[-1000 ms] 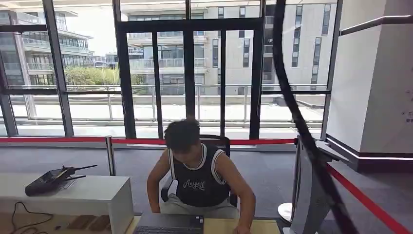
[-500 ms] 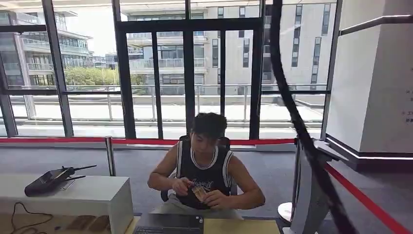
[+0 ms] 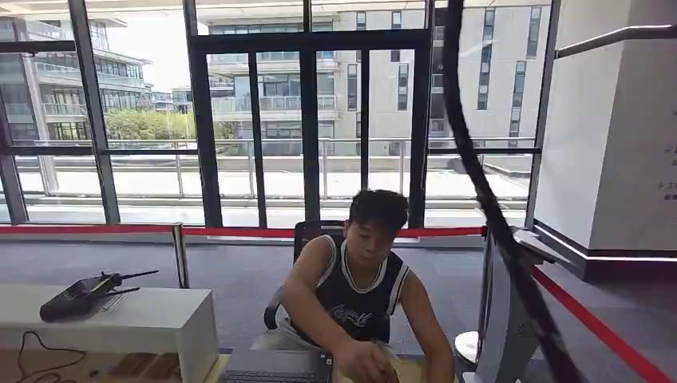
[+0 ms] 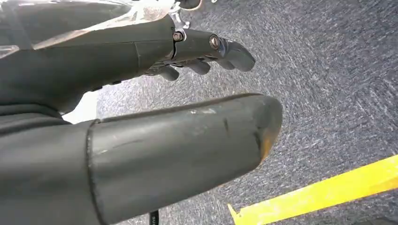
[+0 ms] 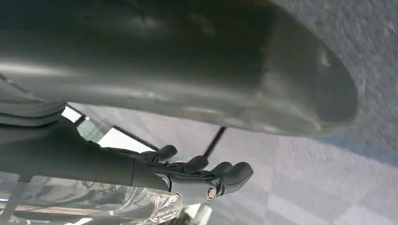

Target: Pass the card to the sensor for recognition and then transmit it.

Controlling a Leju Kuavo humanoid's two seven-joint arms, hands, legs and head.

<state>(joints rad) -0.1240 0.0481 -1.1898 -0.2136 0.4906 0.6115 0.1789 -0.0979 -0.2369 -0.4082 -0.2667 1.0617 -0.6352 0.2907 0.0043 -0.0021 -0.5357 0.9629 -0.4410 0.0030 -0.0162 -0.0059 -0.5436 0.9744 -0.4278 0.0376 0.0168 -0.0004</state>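
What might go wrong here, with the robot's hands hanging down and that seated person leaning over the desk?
Both hands hold nothing: the left hand and right hand hang over grey carpet with fingers apart, so a handover could be missed. The seated person in the dark sleeveless jersey reaches over the wooden desk, close to any rising arm. No card is visible.

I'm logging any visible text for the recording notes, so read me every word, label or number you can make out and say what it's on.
Script lettering on the front of the person's dark jersey: too blurred to read.
Small marks on the white wall at the right edge: too small to read.
Nothing else legible.
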